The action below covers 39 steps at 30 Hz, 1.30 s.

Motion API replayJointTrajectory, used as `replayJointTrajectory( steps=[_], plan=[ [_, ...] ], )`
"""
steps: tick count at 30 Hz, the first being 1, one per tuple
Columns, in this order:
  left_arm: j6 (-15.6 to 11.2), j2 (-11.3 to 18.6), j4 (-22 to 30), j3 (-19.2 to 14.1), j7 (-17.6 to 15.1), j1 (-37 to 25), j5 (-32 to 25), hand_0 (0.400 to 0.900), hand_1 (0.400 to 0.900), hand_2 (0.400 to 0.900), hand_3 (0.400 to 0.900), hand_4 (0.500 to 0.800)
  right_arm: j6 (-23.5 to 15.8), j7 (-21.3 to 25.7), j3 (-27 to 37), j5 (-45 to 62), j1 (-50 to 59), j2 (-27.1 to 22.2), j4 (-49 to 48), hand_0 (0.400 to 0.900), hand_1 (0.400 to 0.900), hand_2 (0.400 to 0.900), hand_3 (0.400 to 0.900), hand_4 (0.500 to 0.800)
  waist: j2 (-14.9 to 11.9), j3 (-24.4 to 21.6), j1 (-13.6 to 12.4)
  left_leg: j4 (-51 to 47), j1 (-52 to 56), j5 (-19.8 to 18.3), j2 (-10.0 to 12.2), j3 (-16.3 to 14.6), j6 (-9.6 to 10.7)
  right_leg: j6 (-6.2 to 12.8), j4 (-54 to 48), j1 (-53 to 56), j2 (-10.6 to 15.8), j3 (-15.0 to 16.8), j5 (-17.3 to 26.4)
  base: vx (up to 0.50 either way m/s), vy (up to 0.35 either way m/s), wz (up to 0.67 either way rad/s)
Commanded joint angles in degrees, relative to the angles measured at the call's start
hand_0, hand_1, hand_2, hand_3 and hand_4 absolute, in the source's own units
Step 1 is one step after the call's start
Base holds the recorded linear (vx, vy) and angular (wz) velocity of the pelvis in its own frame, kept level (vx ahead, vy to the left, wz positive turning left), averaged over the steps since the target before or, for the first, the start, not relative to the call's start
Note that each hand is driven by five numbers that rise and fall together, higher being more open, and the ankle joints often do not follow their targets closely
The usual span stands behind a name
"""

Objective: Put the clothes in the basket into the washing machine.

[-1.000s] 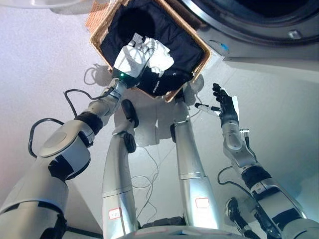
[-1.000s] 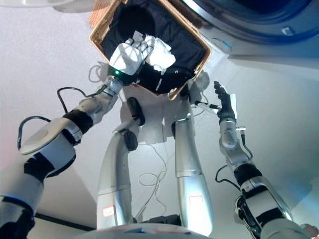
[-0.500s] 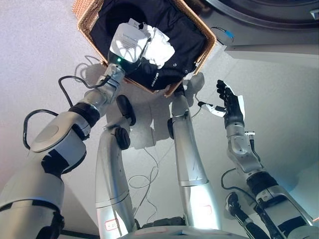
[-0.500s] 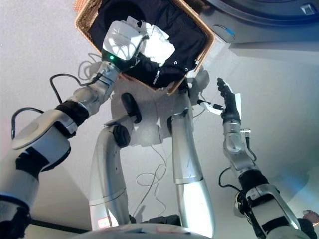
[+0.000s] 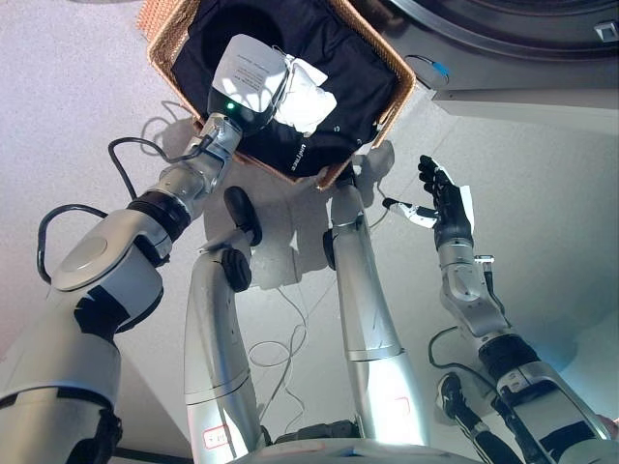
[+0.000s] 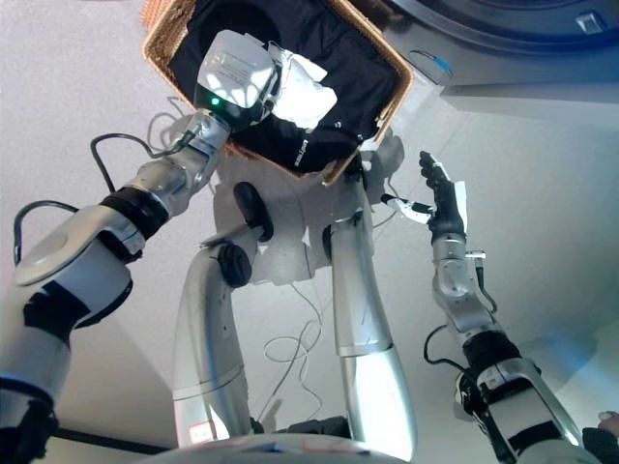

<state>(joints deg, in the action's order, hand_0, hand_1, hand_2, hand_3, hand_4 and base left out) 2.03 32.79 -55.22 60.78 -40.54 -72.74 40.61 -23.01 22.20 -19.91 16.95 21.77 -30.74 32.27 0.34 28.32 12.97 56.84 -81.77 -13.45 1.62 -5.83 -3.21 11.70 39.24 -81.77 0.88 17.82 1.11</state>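
A wicker basket [image 5: 401, 92] stands on the floor at the top of both eye views, lined with black clothes [image 5: 338, 58]. A small white cloth [image 5: 308, 82] lies bunched on the black clothes. My left hand [image 5: 253, 72] reaches into the basket and rests against the white cloth's left side; I cannot see its grip. My right hand [image 5: 447, 201] hovers open over the floor to the right of the basket, palm up, holding nothing. The washing machine [image 5: 522, 58] fills the top right, its round opening cut off by the edge.
Pale speckled floor [image 5: 68, 116] surrounds the basket on the left and below. The machine's grey front [image 5: 542, 92] stands just right of the basket, with a small blue part [image 5: 440, 70] near the basket's corner.
The camera has shifted, so the basket sits higher in view. My left hand has pushed a little further onto the white cloth, which looks more bunched. The right hand holds its pose.
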Motion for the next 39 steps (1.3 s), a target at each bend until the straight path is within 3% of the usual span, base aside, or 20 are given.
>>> replayJointTrajectory(
  steps=[1, 2, 3, 21, 34, 35, 36, 37, 39],
  plan=[
    [-1.28, -2.66, -0.06, -0.91, -2.52, 4.24, 1.45, 0.400, 0.400, 0.400, 0.400, 0.500, -3.34, 1.10, -0.82, 2.10, -5.90, -1.23, -1.49, 0.900, 0.900, 0.900, 0.900, 0.800, 2.06, -8.29, 0.00, 1.71, -1.07, -2.49, -1.33, 4.33, 4.40, -3.29, 3.21, -0.05, -0.82, -4.56, -2.66, 0.00, 0.000, 0.00],
    [-1.17, -2.71, -0.10, -1.10, -2.83, 4.32, 1.25, 0.694, 0.694, 0.694, 0.694, 0.676, -3.37, 1.14, -0.87, 2.19, -5.85, -1.22, -1.47, 0.900, 0.900, 0.900, 0.900, 0.800, 2.04, -8.36, -0.04, 1.69, -1.24, -2.46, -1.34, 4.36, 4.43, -3.29, 3.22, -0.20, -0.76, -4.67, -2.64, 0.00, 0.000, 0.00],
    [-1.00, -2.79, -0.25, -1.15, -3.06, 4.37, 1.20, 0.900, 0.900, 0.900, 0.900, 0.800, -3.38, 1.17, -0.88, 2.18, -5.87, -1.26, -1.53, 0.900, 0.900, 0.900, 0.900, 0.800, 2.06, -8.45, -0.07, 1.76, -1.46, -2.44, -1.38, 4.37, 4.45, -3.30, 3.24, -0.39, -0.73, -4.77, -2.66, 0.00, 0.000, 0.00],
    [-0.75, -3.96, -1.79, -0.94, -3.63, 3.23, 0.10, 0.900, 0.900, 0.900, 0.900, 0.800, -3.61, 1.32, -0.59, 3.07, -6.28, -1.37, -2.03, 0.900, 0.900, 0.900, 0.900, 0.800, 0.90, -7.60, 0.31, 8.58, -6.00, -4.91, 0.27, 3.54, 3.67, -2.79, 9.07, -4.70, -2.87, -4.87, -3.60, -0.02, -0.002, -0.09],
    [-0.51, -2.31, -2.05, -0.82, -1.88, 2.23, -0.55, 0.900, 0.900, 0.900, 0.900, 0.800, -3.57, 0.91, 0.61, 3.09, -8.55, -3.15, -7.10, 0.900, 0.900, 0.900, 0.900, 0.800, -0.78, -4.40, 1.10, 14.17, -8.15, -7.58, 1.67, 2.54, 3.41, -2.80, 15.33, -7.51, -3.64, -5.67, -6.05, 0.00, -0.010, -0.05],
    [-0.65, -2.32, -1.73, -0.74, -1.54, 2.22, -0.52, 0.606, 0.606, 0.606, 0.606, 0.624, -3.51, 0.88, 0.70, 3.02, -8.71, -3.19, -7.18, 0.900, 0.900, 0.900, 0.900, 0.800, -0.83, -4.23, 1.09, 14.27, -8.16, -7.62, 1.73, 2.40, 3.37, -2.82, 15.69, -7.63, -3.67, -5.75, -6.17, 0.00, 0.000, 0.00],
    [-0.68, -2.50, -1.82, -0.71, -1.28, 2.30, -0.47, 0.498, 0.498, 0.498, 0.498, 0.559, -3.52, 0.83, 0.75, 3.09, -8.78, -3.17, -7.29, 0.900, 0.900, 0.900, 0.900, 0.800, -0.97, -4.10, 1.07, 14.47, -8.17, -7.68, 1.72, 2.31, 3.34, -2.85, 16.01, -7.76, -3.68, -5.89, -6.24, 0.00, 0.000, 0.00],
    [-0.82, -2.48, -1.60, -0.63, -0.90, 2.25, -0.35, 0.400, 0.400, 0.400, 0.400, 0.500, -3.53, 0.80, 0.88, 2.99, -8.92, -3.19, -7.59, 0.900, 0.900, 0.900, 0.900, 0.800, -1.09, -4.00, 1.06, 14.72, -8.18, -7.79, 1.72, 2.31, 3.32, -2.84, 16.16, -7.72, -3.71, -5.95, -6.32, 0.00, 0.000, 0.00],
    [-0.93, -2.68, -1.51, -0.60, -0.50, 2.21, -0.26, 0.400, 0.400, 0.400, 0.400, 0.500, -3.56, 0.80, 0.99, 2.98, -9.10, -3.20, -7.81, 0.900, 0.900, 0.900, 0.900, 0.800, -1.25, -3.83, 1.05, 15.01, -8.18, -7.90, 1.69, 2.04, 3.26, -2.89, 16.43, -7.64, -3.70, -6.06, -6.42, 0.00, 0.000, 0.00]
  ],
)
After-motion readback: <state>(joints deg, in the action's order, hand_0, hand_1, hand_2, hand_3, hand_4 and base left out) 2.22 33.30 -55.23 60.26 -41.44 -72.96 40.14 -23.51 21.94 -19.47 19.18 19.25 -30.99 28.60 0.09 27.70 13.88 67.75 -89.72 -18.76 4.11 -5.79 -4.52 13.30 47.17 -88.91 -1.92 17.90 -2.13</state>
